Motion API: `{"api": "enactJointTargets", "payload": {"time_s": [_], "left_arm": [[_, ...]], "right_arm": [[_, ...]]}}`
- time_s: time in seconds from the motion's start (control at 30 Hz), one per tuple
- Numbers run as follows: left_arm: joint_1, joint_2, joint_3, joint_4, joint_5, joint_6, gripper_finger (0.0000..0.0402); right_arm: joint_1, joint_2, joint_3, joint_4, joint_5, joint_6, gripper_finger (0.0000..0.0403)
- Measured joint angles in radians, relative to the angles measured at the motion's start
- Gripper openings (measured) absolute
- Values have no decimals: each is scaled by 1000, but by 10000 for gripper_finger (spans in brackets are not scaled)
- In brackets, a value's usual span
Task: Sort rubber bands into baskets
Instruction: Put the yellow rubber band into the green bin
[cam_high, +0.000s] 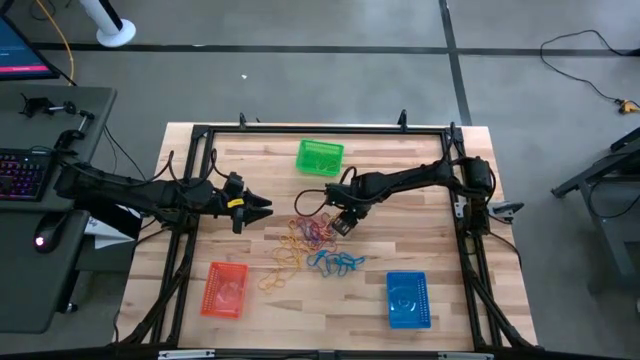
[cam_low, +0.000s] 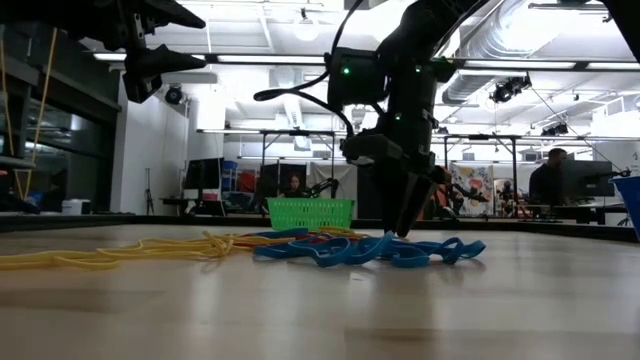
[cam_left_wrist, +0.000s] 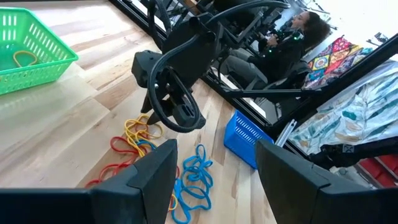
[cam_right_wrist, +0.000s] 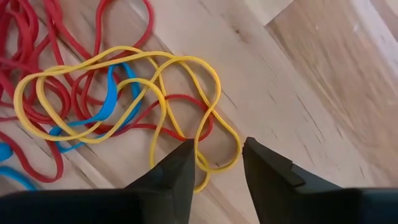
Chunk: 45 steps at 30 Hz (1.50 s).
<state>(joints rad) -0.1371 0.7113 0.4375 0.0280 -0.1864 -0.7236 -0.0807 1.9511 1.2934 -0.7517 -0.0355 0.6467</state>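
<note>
A tangle of yellow, red and blue rubber bands (cam_high: 312, 245) lies on the wooden table's middle. My right gripper (cam_right_wrist: 217, 152) is open and points down at the pile's far right part. Its fingertips stand on either side of the end loop of a yellow band (cam_right_wrist: 214, 118) that lies flat on the table. It also shows in the high view (cam_high: 342, 222) and the low view (cam_low: 408, 215). My left gripper (cam_high: 262, 207) is open and empty, raised left of the pile. The green basket (cam_high: 320, 157) holds a yellow band (cam_left_wrist: 25, 59). The orange basket (cam_high: 225, 289) and the blue basket (cam_high: 407, 299) stand near the front. My right gripper comes from above with its fingertips (cam_right_wrist: 183, 155) on either side of the yellow band's end loop (cam_right_wrist: 233, 146), which lies on the table over red bands. I cannot tell whether the fingers touch it.
A black frame (cam_high: 200, 131) runs around the table's edges. A desk with a keyboard (cam_high: 20, 172) stands left of the table. People sit in the room beyond the table (cam_left_wrist: 292, 37). Bare wood (cam_high: 420, 225) lies right of the pile.
</note>
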Motion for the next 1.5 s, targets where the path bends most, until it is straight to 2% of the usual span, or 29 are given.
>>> {"api": "enactJointTargets", "payload": {"time_s": [0.23,0.63,1.3,1.5], "left_arm": [[0,0,0,0,0,-16,209],[0,0,0,0,0,-15,209],[0,0,0,0,0,-17,209],[0,0,0,0,0,-16,209]], "right_arm": [[10,0,0,0,-10,54,84],[16,0,0,24,39,71,83],[13,1,0,23,-11,72,83],[11,41,3,26,-48,87,83]]}}
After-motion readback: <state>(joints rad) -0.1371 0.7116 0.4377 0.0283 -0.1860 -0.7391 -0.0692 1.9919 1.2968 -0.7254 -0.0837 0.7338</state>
